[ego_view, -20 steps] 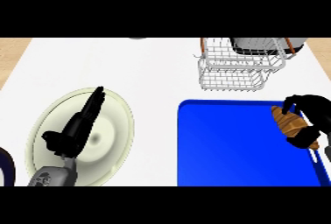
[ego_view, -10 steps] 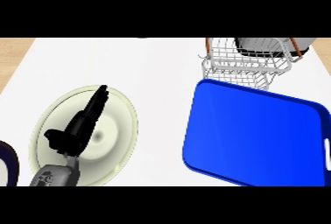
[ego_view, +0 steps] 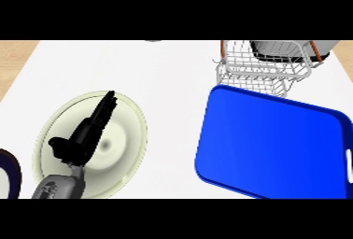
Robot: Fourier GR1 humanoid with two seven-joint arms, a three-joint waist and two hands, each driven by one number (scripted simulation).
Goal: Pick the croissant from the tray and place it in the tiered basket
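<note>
The blue tray [ego_view: 276, 144] fills the right side, skewed, and its far edge covers the foot of the white wire tiered basket [ego_view: 258, 70]. No croissant shows on the tray or anywhere else. My right hand is out of view; the thin pale sliver at the right edge is the tray's handle slot. My left hand [ego_view: 79, 140] rests open at the lower left, fingers straight and pointing away over a cream plate [ego_view: 131, 140].
A grey and dark vessel [ego_view: 286, 46] stands behind the basket. A dark blue rounded object [ego_view: 8, 172] pokes in at the left edge. The white counter [ego_view: 124, 65] ends at a wooden strip on the far left.
A second ago my right hand held the croissant at the tray's right edge; both have left the view. The tray has turned and now overlaps the basket's base. The left hand stayed put.
</note>
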